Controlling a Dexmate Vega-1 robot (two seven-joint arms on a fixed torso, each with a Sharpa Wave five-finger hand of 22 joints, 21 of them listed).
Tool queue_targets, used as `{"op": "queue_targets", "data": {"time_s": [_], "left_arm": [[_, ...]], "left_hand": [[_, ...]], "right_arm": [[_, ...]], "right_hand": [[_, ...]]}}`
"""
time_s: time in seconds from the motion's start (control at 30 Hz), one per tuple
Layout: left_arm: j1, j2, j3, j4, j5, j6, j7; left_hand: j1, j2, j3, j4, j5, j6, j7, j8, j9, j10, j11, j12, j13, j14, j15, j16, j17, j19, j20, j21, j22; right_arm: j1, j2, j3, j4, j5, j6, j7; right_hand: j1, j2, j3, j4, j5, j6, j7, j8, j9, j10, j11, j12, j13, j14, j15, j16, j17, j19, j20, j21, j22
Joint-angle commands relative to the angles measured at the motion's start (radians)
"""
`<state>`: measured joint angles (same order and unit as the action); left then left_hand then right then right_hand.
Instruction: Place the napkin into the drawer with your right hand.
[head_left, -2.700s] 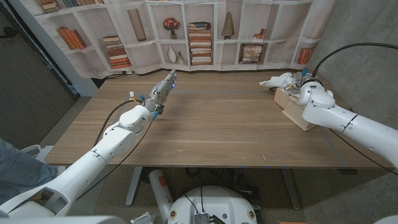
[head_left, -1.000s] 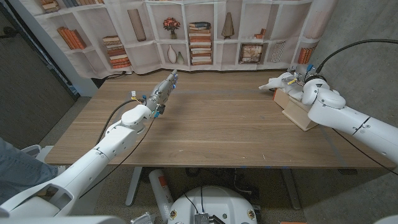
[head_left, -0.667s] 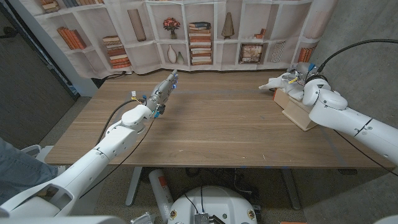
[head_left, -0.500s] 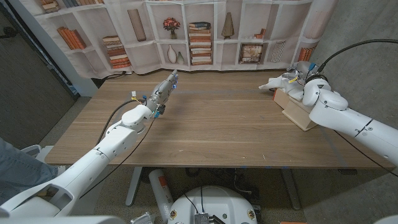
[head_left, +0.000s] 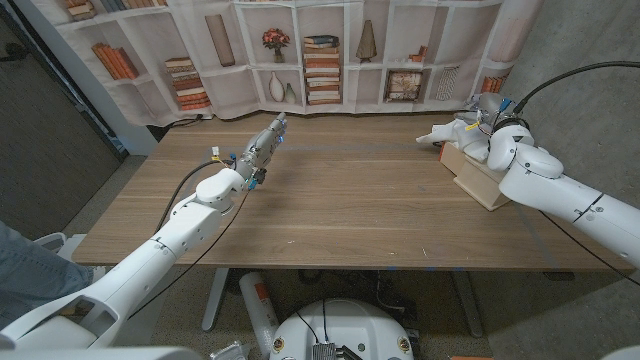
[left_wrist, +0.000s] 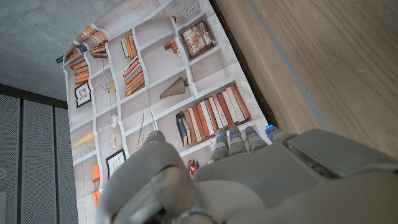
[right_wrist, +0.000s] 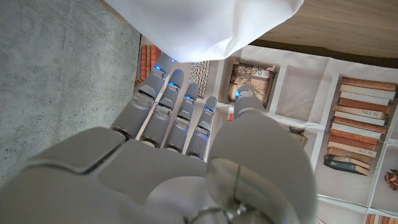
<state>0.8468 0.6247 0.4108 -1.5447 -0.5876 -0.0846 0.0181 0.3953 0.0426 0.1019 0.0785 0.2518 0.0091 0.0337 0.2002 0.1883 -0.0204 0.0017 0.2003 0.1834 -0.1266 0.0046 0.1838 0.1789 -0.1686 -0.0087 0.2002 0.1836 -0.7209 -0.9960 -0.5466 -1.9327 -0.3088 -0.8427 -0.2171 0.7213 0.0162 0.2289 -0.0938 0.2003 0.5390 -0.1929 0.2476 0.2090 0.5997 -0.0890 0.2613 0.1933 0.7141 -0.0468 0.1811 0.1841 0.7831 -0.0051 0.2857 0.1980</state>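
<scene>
The white napkin lies bunched at the far end of the light wooden drawer, which sits on the table at the right; one corner of the napkin hangs out toward the table's middle. My right hand is just behind the napkin with its fingers stretched out and nothing in them. In the right wrist view, the napkin hangs beyond the straight fingertips, apart from them. My left hand is held over the far left of the table, fingers straight and holding nothing.
The wooden table runs wide between the two arms. A curtain printed with bookshelves hangs along the table's far edge. A grey concrete wall stands close behind the right arm. A person's leg shows at the picture's left edge.
My right hand has lifted and closed slightly. The napkin stays at the drawer's far end. The left arm is unmoved.
</scene>
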Motion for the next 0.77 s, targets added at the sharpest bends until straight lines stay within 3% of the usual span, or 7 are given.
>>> {"op": "queue_targets", "data": {"time_s": [0.03,0.77], "left_arm": [[-0.003,-0.004,0.0,0.01,0.0,-0.007,-0.004],[0.022,0.008,-0.014,-0.005,-0.009,-0.014,0.003]], "left_hand": [[0.004,0.004,-0.003,-0.001,-0.004,0.01,0.002,0.0,0.001,0.001,-0.004,0.004,0.005,-0.003,0.002,0.003,0.002,-0.067,0.006,0.005,0.002],[0.007,0.007,-0.004,-0.002,-0.005,0.01,0.003,0.0,0.001,0.0,-0.004,0.004,0.005,-0.003,0.001,0.003,0.002,-0.066,0.005,0.005,0.002]], "right_arm": [[-0.012,-0.007,0.015,-0.023,-0.005,0.011,-0.019],[-0.009,0.0,0.013,-0.047,-0.031,0.015,-0.013]], "right_hand": [[-0.007,0.0,-0.004,0.002,0.002,-0.007,0.003,-0.001,0.003,-0.002,-0.001,-0.006,0.002,-0.006,0.001,-0.001,0.002,-0.006,0.005,-0.002,0.001],[-0.012,0.004,-0.005,0.003,0.003,-0.007,0.002,-0.007,0.003,-0.003,0.001,-0.008,0.002,-0.011,0.002,0.001,0.003,-0.01,0.006,-0.006,0.002]]}}
